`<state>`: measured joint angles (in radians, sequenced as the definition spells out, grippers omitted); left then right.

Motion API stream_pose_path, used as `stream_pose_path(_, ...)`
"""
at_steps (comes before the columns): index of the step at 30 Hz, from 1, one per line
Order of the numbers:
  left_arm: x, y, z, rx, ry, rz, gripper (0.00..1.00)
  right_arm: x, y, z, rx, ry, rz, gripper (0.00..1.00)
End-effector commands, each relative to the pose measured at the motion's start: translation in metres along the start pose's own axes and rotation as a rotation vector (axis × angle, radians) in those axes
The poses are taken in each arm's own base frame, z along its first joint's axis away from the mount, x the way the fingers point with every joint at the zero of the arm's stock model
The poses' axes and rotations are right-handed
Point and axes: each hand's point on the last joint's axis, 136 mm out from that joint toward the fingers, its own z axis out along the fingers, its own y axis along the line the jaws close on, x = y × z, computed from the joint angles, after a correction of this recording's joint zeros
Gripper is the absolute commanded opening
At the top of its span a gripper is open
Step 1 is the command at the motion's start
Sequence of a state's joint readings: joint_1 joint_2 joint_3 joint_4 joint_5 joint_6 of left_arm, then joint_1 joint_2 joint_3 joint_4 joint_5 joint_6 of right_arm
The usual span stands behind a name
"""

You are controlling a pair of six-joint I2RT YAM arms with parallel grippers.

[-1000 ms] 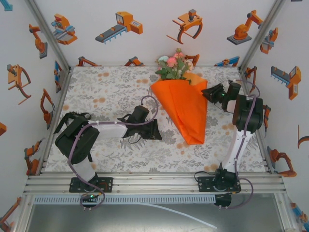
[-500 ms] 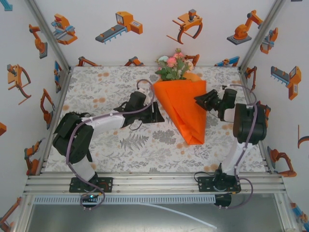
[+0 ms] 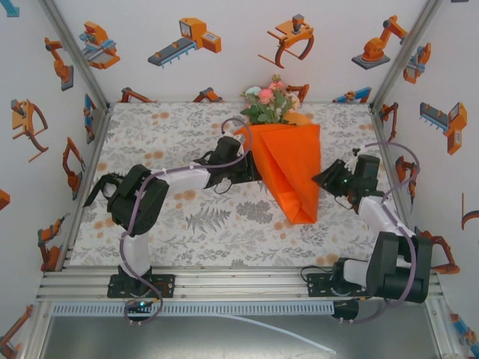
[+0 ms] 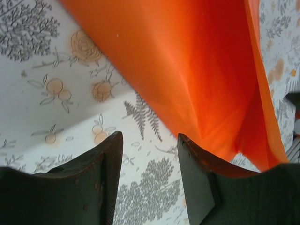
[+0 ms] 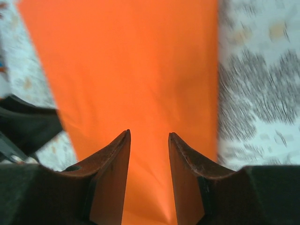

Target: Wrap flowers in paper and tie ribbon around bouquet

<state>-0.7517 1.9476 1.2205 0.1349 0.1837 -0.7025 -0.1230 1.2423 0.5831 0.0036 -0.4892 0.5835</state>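
The bouquet (image 3: 288, 168) lies flat on the flower-printed counter (image 3: 172, 134), with its flowers (image 3: 267, 102) spilling from the wide end and its point at the opposite end. The left claw (image 3: 253, 170) sits just beside the bouquet's left edge, its jaws apart with only tablecloth between them. The right claw (image 3: 322, 179) hangs near the bouquet's right edge, jaws parted and gripping nothing, facing the orange paper (image 5: 131, 70).

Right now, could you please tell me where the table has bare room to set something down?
The far-left tablecloth, between the left arm and the back wall, is bare; so is the near strip between the arm bases. It is crowded mid-right, where the bouquet lies between the left gripper and right gripper.
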Motion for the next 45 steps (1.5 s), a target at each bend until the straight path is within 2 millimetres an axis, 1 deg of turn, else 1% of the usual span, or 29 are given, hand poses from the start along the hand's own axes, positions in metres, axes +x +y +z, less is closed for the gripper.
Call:
stream_pose_path(1,-0.001,-0.009,0.009,0.004,-0.002,-0.004,0.49,0.060,-0.009,0.001,0.059,0.176,-0.070,0.38)
stream_pose_path(3,0.000,-0.004,0.014,-0.013,0.000,-0.013,0.48,0.076,-0.002,0.002,0.057,0.208,-0.087,0.37)
stream_pose_path(5,-0.001,0.003,0.018,-0.031,-0.006,-0.019,0.48,0.091,0.004,0.003,0.038,0.218,-0.066,0.37)
stream_pose_path(8,-0.004,0.013,0.021,-0.046,-0.007,-0.028,0.48,0.112,0.010,0.007,0.034,0.217,-0.070,0.37)
stream_pose_path(10,-0.004,0.019,0.022,-0.050,-0.006,-0.030,0.48,0.125,0.009,0.012,0.034,0.229,-0.072,0.37)
stream_pose_path(12,-0.005,0.024,0.020,-0.055,-0.009,-0.026,0.48,0.132,0.005,0.017,0.051,0.249,-0.068,0.37)
stream_pose_path(15,-0.012,0.028,0.007,-0.063,-0.032,-0.015,0.48,0.132,0.015,0.019,0.034,0.263,-0.084,0.37)
stream_pose_path(17,-0.019,0.028,-0.005,-0.061,-0.050,-0.006,0.48,0.125,0.026,0.014,0.019,0.252,-0.102,0.36)
stream_pose_path(19,-0.023,0.023,-0.014,-0.054,-0.053,0.021,0.48,0.114,0.036,0.006,0.013,0.224,-0.125,0.37)
stream_pose_path(23,-0.025,0.009,-0.032,-0.028,-0.069,0.060,0.50,0.090,0.059,-0.013,-0.006,0.159,-0.173,0.38)
stream_pose_path(27,-0.025,-0.001,-0.044,-0.013,-0.085,0.084,0.52,0.064,0.075,-0.025,-0.003,0.102,-0.209,0.38)
stream_pose_path(29,-0.023,-0.006,-0.048,0.001,-0.087,0.099,0.53,0.050,0.078,-0.028,0.003,0.074,-0.214,0.38)
stream_pose_path(31,-0.021,-0.011,-0.051,0.020,-0.085,0.112,0.54,0.036,0.077,-0.030,0.019,0.045,-0.215,0.38)
stream_pose_path(34,-0.022,-0.015,-0.060,0.035,-0.107,0.133,0.58,0.016,0.063,-0.029,0.083,0.005,-0.214,0.39)
stream_pose_path(36,-0.023,-0.016,-0.065,0.037,-0.120,0.142,0.60,0.013,0.066,-0.026,0.068,0.020,-0.250,0.41)
stream_pose_path(39,-0.024,-0.018,-0.073,0.030,-0.122,0.166,0.65,0.016,0.073,-0.023,0.038,0.056,-0.292,0.44)
stream_pose_path(42,-0.027,-0.013,-0.083,-0.005,-0.147,0.169,0.67,0.019,0.071,-0.023,0.038,0.064,-0.307,0.45)
stream_pose_path(45,-0.034,-0.006,-0.098,-0.056,-0.192,0.166,0.70,0.020,0.068,-0.025,0.044,0.060,-0.312,0.45)
